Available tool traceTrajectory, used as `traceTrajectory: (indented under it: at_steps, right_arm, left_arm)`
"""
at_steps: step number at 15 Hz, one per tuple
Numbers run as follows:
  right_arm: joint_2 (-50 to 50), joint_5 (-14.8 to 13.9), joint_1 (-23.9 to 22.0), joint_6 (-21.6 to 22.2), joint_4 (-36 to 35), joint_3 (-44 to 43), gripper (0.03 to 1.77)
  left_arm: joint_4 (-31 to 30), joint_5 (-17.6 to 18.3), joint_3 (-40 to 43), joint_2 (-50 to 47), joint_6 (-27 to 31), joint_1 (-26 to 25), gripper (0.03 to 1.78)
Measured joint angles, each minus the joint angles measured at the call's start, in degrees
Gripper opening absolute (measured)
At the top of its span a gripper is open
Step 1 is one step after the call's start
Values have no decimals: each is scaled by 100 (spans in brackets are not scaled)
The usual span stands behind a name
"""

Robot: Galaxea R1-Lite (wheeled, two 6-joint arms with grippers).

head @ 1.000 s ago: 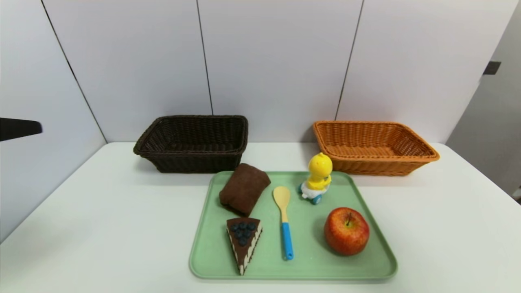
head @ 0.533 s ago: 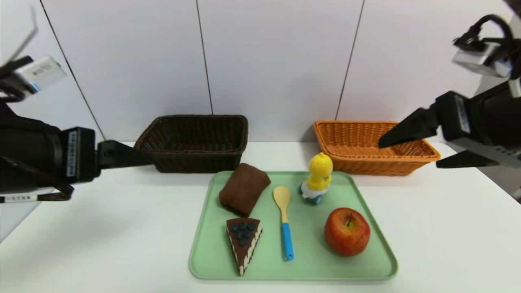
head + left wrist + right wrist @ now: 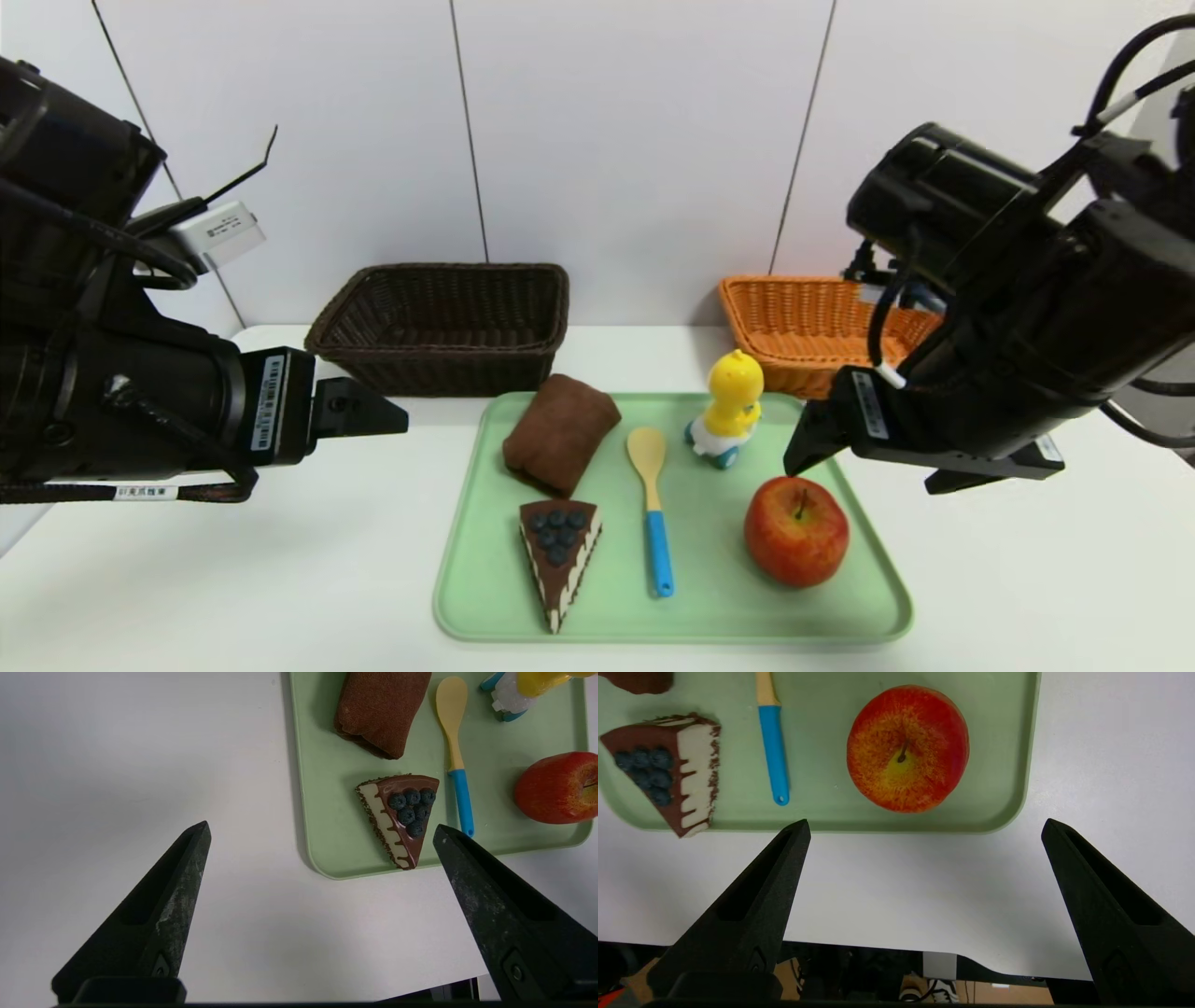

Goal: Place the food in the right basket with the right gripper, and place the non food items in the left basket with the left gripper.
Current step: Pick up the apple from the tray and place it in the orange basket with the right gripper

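Green is the tray (image 3: 868, 597) in the middle of the white table (image 3: 233, 579). Five things lie on it. A brown cloth (image 3: 560, 432) is folded up at the far left of the tray. Near it, closer to me, sits a slice of chocolate cake (image 3: 558, 558) with blueberries on top. A spoon (image 3: 652, 504) with a yellow bowl and a blue handle lies down the middle. A yellow duck toy (image 3: 728, 408) stands upright at the far right part of the tray. A red apple (image 3: 795, 530) sits at the near right, stem up.

Behind the tray are two baskets by the wall. The dark brown basket (image 3: 443, 327) is on the left. The orange basket (image 3: 803, 327) is on the right, and the right arm hides part of it. I can see nothing inside the brown one.

The left claw (image 3: 322, 833) hangs over the bare table, just left of the tray. Its two black fingers (image 3: 177, 891) are spread wide and hold nothing. From its own camera the cake slice shows between the tips, but lower down and not touched.

The right claw (image 3: 924, 828) hangs above the right side of the tray and points down at a steep slant. Its fingers (image 3: 761, 891) are wide apart too, and empty. One tip shows just above the apple in the head view. The claw does not touch the apple.
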State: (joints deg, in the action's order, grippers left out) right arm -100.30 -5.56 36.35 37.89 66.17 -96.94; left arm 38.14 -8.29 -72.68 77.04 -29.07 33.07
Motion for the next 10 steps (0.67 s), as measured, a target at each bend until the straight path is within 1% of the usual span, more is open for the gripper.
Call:
traceTrajectory:
  at_steps: [10]
  right_arm:
    - [-1097, -113, 44, 207, -85, -11, 171]
  left_arm:
    - [28, -6, -9, -152, -37, 6, 169]
